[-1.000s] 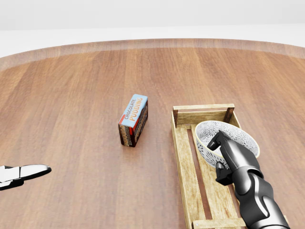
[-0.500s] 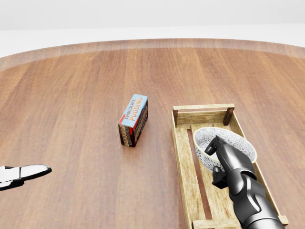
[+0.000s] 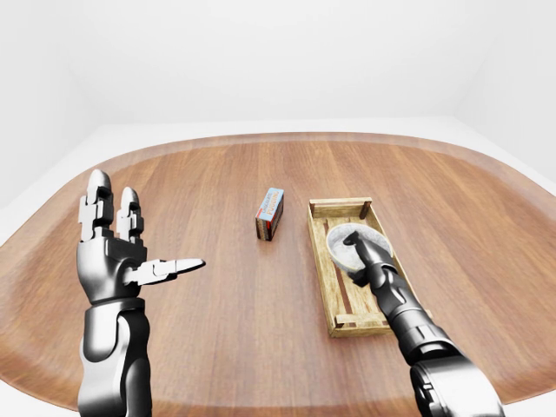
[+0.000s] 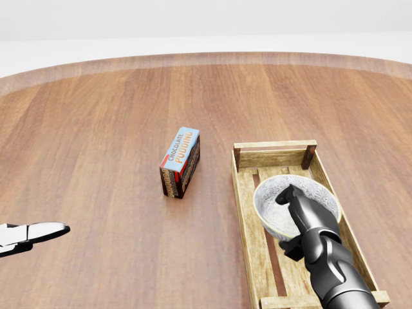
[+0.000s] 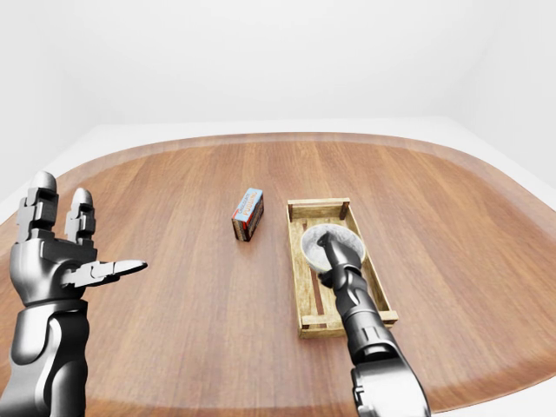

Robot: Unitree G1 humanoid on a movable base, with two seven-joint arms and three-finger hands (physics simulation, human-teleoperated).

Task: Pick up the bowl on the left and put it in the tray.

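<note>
A white patterned bowl (image 4: 269,201) sits over the middle of the wooden tray (image 4: 273,145), its rim facing up. My right hand (image 4: 288,222) reaches in from the bottom right, shut on the bowl's near rim with fingers inside and thumb outside. Whether the bowl rests on the tray floor is unclear. My left hand (image 3: 130,254) is raised at the left of the left-eye view, open and empty, far from the tray. Only its fingertip (image 4: 38,230) shows in the head view.
A chocolate pudding box (image 4: 181,161) lies on the round wooden table (image 4: 96,129), just left of the tray. The table's curved edge runs along the top of the head view, with white floor beyond it.
The bowl and my right hand have shifted toward the bottom left of the head view, along the tray, and the bowl has levelled out. The left hand has stayed put.
</note>
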